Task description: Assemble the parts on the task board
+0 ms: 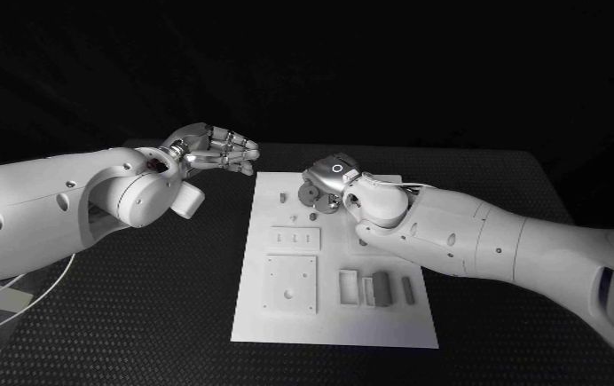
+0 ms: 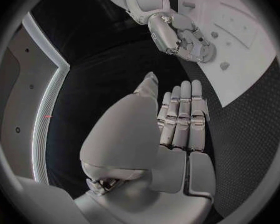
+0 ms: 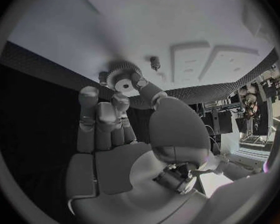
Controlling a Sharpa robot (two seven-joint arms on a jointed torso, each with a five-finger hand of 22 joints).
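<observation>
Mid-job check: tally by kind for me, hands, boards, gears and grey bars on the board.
hands: 2, the left hand and the right hand
task board: 1
gear: 1, at the right hand's fingertips
grey bars: 2
Total: 6

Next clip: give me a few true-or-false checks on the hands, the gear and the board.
1. The right hand has its fingers on a gear at the task board. True.
2. The left hand holds a part. False: it holds nothing, over the black table beside the board.
3. The gear is at the board's far end. True.
4. The left hand rests on the board. False: it is off the board's edge.
</observation>
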